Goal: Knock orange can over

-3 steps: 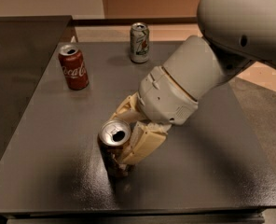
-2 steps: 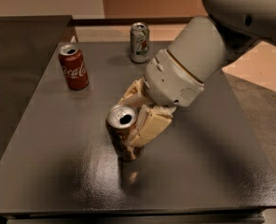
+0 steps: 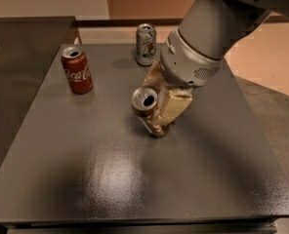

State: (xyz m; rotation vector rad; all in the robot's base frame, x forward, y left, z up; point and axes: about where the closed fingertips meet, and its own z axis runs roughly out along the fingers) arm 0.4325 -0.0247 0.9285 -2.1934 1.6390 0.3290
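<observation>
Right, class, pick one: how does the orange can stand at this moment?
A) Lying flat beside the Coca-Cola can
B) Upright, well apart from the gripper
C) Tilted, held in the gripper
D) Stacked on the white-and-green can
C: the orange can leans with its silver top toward the camera, clamped in the gripper near the middle of the table, apart from the upright Coca-Cola can and white-and-green can.

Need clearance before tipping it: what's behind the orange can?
The claw sits against the far side of the tilted orange can, hiding that side and the table just behind. Farther back, a white-and-green can stands upright.
</observation>
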